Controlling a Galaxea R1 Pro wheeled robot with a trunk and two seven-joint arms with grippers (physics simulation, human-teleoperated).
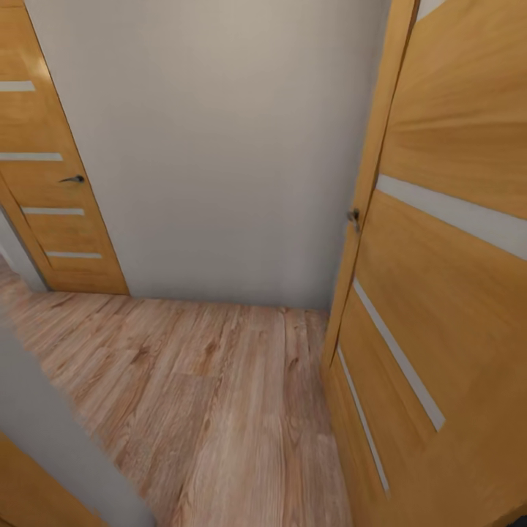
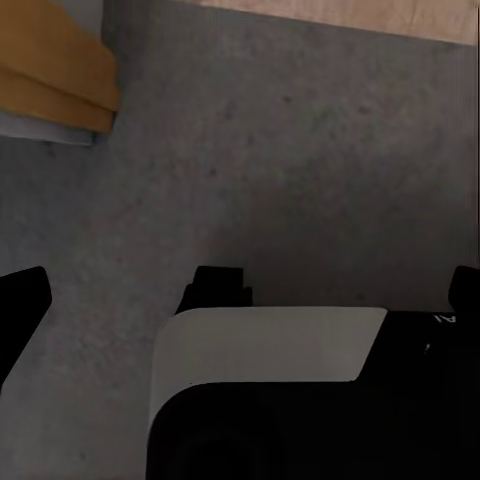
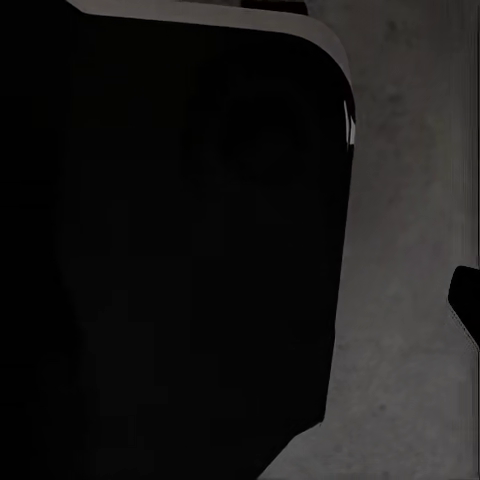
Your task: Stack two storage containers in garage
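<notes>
Left gripper [image 2: 235, 285] fingertips dark at frame edges, spread wide apart with nothing between, over mottled grey concrete floor [image 2: 300, 170]. Right gripper: one dark fingertip [image 3: 465, 295] at frame edge, state cannot be told; black robot body [image 3: 180, 250] near. Head view: light wood plank floor [image 1: 212, 395], pale wall [image 1: 219, 146], wooden door [image 1: 51, 183] far left, open wooden door [image 1: 439, 293] near right. Storage containers' location cannot be told.

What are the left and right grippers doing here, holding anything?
Left gripper: fingertips spread wide over grey concrete floor, open, empty.
Right gripper: cannot be told; one dark fingertip visible.
</notes>
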